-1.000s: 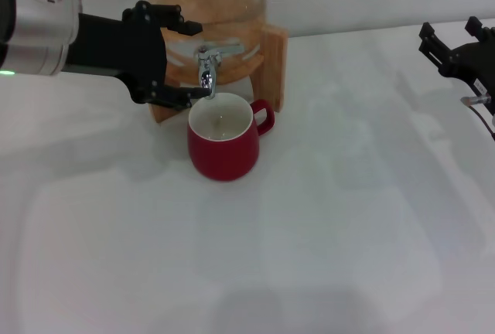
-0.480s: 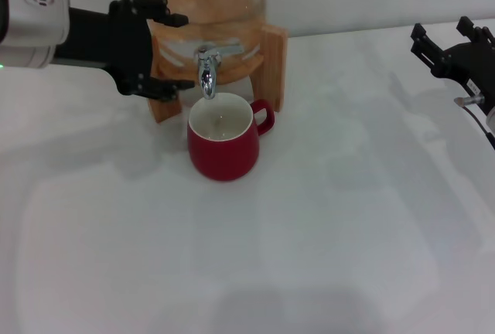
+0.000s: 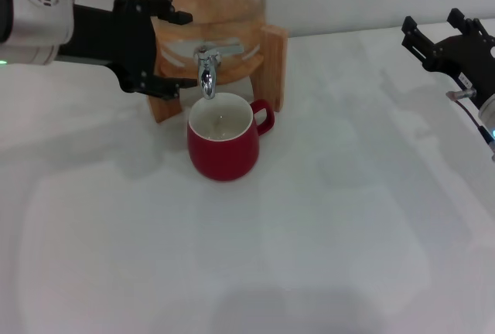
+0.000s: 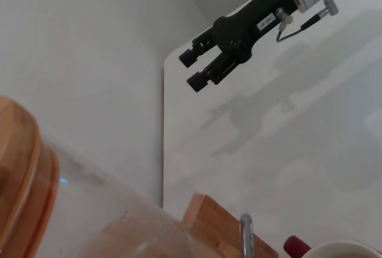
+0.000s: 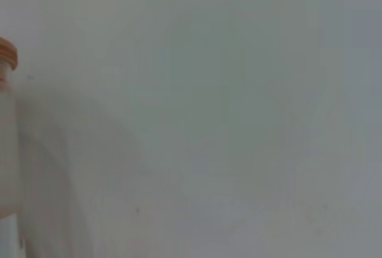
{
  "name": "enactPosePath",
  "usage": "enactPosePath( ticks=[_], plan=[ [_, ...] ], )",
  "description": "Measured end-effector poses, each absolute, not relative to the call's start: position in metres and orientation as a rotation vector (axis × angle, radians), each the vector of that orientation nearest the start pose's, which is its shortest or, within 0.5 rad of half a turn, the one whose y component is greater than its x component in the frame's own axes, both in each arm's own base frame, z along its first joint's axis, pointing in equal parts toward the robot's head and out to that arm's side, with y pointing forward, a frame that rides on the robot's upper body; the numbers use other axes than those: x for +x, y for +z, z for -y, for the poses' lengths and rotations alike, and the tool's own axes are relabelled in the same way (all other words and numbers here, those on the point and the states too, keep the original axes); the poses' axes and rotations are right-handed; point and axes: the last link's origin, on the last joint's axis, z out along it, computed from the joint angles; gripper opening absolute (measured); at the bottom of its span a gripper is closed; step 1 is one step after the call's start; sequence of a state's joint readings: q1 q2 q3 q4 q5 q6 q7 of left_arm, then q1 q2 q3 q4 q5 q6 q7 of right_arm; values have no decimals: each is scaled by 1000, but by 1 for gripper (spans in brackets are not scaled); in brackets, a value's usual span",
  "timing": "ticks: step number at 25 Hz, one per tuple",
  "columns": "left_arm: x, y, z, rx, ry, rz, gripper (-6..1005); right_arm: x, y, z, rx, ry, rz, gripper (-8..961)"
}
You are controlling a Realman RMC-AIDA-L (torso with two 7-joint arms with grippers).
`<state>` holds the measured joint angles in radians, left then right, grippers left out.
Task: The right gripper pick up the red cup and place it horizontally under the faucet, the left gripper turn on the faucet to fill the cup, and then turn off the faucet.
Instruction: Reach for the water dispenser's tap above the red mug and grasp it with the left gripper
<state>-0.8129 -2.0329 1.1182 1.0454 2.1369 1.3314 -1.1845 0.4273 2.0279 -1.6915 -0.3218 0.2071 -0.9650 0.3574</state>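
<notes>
I see the red cup (image 3: 223, 145) upright under the faucet (image 3: 206, 71); left gripper (image 3: 172, 49) spread open just left of the tap, holding nothing; right gripper (image 3: 431, 31) far right, open, empty, arm cropped.

The red cup (image 3: 223, 145) stands upright under the faucet (image 3: 206, 72), left hand (image 3: 179, 50) open beside it.

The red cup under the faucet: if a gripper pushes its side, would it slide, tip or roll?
The red cup looks squat with a broad base, so it would probably slide on the smooth white table rather than tip. Standing upright, it should not roll. It appears ceramic, likely rigid and breakable.
</notes>
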Motion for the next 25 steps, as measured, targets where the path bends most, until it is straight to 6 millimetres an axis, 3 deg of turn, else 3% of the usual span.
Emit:
enactPosePath(
  ticks=[25],
  plan=[
    [-110,1,-425,-2674,-30,-774,846,314,16,-368,-1627,785,-599,832]
  ],
)
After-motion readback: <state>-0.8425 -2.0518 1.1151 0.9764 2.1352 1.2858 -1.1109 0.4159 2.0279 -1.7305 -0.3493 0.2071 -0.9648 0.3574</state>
